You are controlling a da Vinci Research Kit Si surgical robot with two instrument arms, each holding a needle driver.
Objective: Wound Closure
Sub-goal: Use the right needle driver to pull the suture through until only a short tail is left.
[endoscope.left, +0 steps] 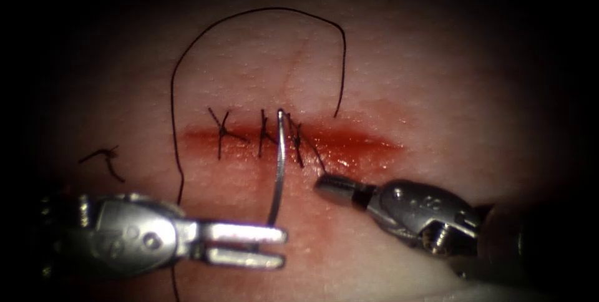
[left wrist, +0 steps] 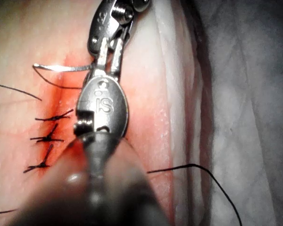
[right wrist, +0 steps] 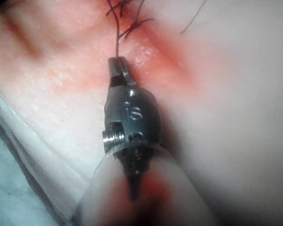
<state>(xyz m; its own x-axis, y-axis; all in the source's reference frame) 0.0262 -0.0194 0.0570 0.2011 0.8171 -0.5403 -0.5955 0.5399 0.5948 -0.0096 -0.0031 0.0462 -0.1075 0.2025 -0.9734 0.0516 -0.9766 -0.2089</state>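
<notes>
Jaws of the left tool [endoscope.left: 274, 246] clench the needle [endoscope.left: 279, 165] near its tip, its tail in view over the stitches [endoscope.left: 262, 133] at the cut [endoscope.left: 349, 143], while the right tool [endoscope.left: 327, 185] seems clamped on thread [endoscope.left: 312, 152] beside it.

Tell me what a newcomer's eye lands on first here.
The curved needle stands over the red cut, held near its pointed end in the left tool. Three dark stitches cross the cut. The right tool, just below the cut, is shut on the thread from the needle's tail.
</notes>
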